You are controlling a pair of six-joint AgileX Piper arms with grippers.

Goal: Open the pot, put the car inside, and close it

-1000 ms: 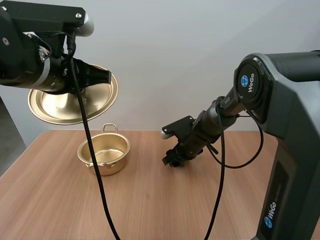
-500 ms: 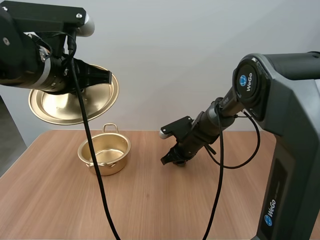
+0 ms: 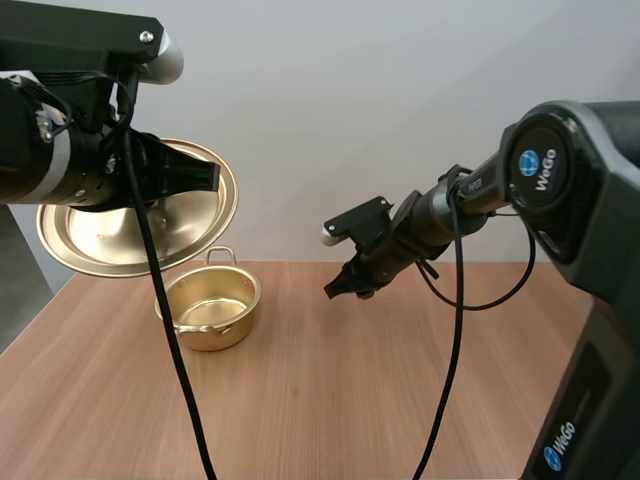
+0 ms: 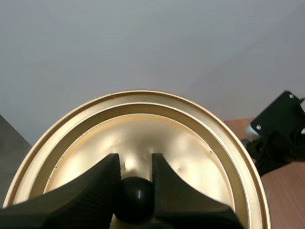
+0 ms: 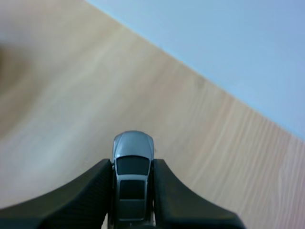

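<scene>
So the first step looks done: the pot (image 3: 210, 305) stands open on the left part of the worktop (image 3: 350, 400), and nothing shows inside it. The lid (image 3: 130, 235) is off and up in the air, above the pot and somewhat to its left, tilted so that its knobbed top faces the high camera. The left gripper (image 3: 200, 178) carries it. In the left wrist view its fingers (image 4: 90, 191) are clamped on the black knob (image 4: 137, 193) at the middle of the lid (image 4: 200, 143).

The car (image 5: 133, 143), a small grey model with dark windows, is in the right gripper (image 5: 132, 164). It is pinched across its sides, with its nose pointing out past the tips. In the high view that gripper (image 3: 340, 288) hangs clear of the worktop, to the right of the pot and well apart from it, with bare wood below.

I would put the task near its middle. The pot is open and the car is in hand, but the car is not yet over the pot. The right arm has to bring the car across to the pot's mouth, lower it and let go. Then the left arm has to bring the lid down level, seat it on the rim and release the knob. The way in from the right seems free, since the lid sits high and off to the other side.
</scene>
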